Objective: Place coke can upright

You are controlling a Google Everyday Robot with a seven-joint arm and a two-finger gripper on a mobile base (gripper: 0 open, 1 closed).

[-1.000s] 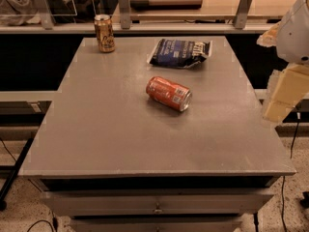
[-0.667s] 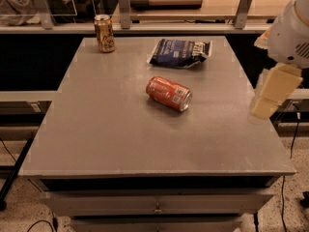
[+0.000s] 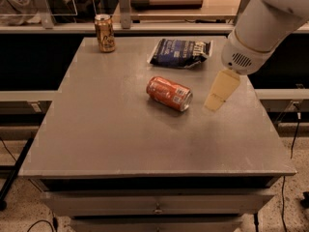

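The coke can, red with white lettering and a white label patch, lies on its side near the middle of the grey table, its silver top pointing right and toward me. My gripper hangs from the white arm at the upper right, above the table just right of the can and apart from it. It holds nothing that I can see.
A gold-brown can stands upright at the table's far left corner. A dark blue snack bag lies flat at the far middle, behind the coke can. A shelf with rails runs behind the table. Drawers sit below the front edge.
The arm has swung in from the right edge toward the table's middle, bringing the gripper close to the right of the coke can. The can has not moved.
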